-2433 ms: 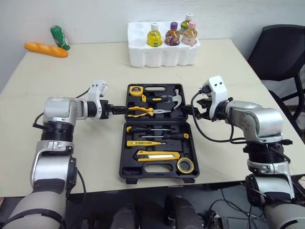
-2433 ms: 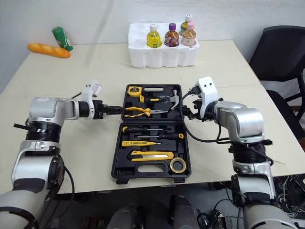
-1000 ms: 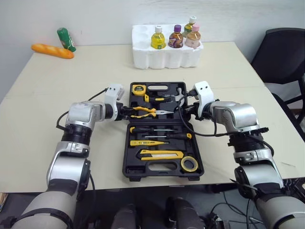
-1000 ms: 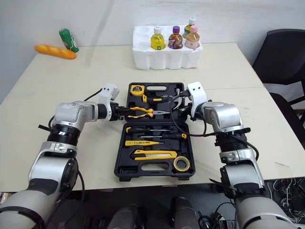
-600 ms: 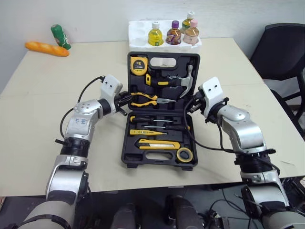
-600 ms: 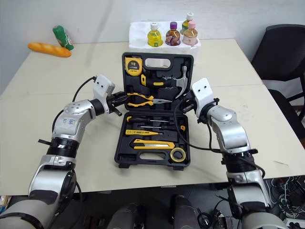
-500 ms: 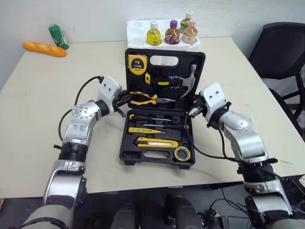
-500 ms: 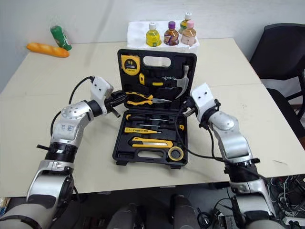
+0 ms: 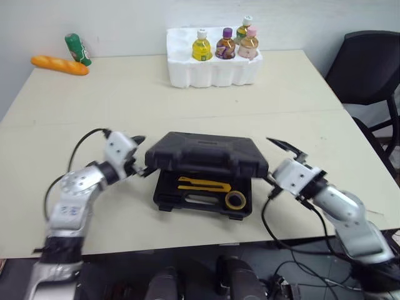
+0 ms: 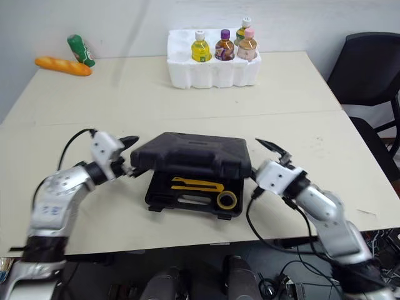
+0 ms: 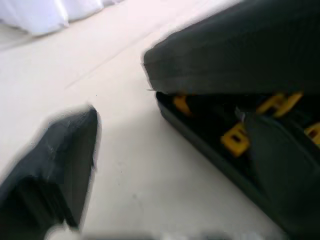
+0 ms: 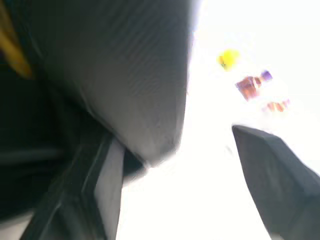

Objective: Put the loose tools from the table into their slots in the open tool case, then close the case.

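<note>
Both flank half-shut lid [image 9: 203, 156] edges: left end effector [image 9: 140, 156], right end effector [image 9: 275, 164].

Left claw [image 9: 141, 156] spread wide, right claw [image 9: 270, 161] spread wide

- Both head eyes look forward and down from over the near edge of the tabletop [image 9: 125, 87]; side by side, they share almost the same scene
- Left wrist camera sits low and very near, looking along the left hand [image 11: 169, 119] at the left side of the case [image 9: 206, 156]
- Right wrist camera, as near, looks along the right hand [image 12: 172, 135] past the case's right side toward the bottles [image 9: 224, 45]
</note>
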Controlling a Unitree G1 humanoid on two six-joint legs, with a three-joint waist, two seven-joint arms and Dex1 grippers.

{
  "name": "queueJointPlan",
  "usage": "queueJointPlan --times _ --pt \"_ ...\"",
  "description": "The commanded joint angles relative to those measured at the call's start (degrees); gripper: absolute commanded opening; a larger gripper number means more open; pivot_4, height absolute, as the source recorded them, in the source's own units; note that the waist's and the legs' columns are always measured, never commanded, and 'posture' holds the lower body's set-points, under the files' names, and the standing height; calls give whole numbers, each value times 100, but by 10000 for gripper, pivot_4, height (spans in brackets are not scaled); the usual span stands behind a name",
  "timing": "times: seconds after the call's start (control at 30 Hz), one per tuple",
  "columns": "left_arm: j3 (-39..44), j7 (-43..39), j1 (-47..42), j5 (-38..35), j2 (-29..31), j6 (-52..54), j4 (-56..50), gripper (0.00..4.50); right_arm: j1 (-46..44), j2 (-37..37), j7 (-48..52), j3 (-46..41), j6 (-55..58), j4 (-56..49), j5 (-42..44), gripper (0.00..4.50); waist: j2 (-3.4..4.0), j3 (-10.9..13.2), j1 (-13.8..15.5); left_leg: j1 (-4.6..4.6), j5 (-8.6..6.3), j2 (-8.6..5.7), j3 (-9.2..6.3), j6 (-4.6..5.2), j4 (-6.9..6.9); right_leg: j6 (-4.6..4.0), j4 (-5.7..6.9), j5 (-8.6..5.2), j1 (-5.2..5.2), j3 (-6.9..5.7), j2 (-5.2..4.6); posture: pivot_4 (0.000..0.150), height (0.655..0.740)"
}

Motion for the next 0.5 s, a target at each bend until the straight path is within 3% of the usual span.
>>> queueJointPlan --times 0.03,0.1,0.2,0.4,0.5 --pt "878 -1240 851 -1134 1005 1293 -542 44527 1283 -633 1344 -1497 1188 -1168 1936 32423 -4 1 15 8 -4 2 -2 1 4 -1 -12 -2 8 -5 1 1500 7367" --pt "1115 -1711 1257 -1340 1343 1366 -583 44527 1887 -783 1641 -2067 1840 -1305 2629 32423 -5 1 21 25 -24 3 -11 8 8 -3 -31 -3 32 -15 1 1500 7367" --pt "1030 -1542 1099 -1106 1385 1262 -61 44527 2577 -745 2130 -2433 2246 -1196 3020 32423 -1 4 161 74 -78 9 -16 19 8 -13 -65 -8 92 -14 -2 1500 7367" --pt "285 -1394 14 -606 1099 761 752 44527 2637 -601 2227 -1950 2389 -1166 2827 32423 0 3 294 79 -88 15 -7 4 -2 -15 -67 -7 87 -10 -1 1500 7367" --pt "-257 -1263 -910 -200 737 454 1497 31592 2411 -678 2232 -1557 2613 -1245 2842 23777 0 2 303 72 -76 15 -4 -26 -1 -14 -61 -6 80 -11 0 1500 7367"
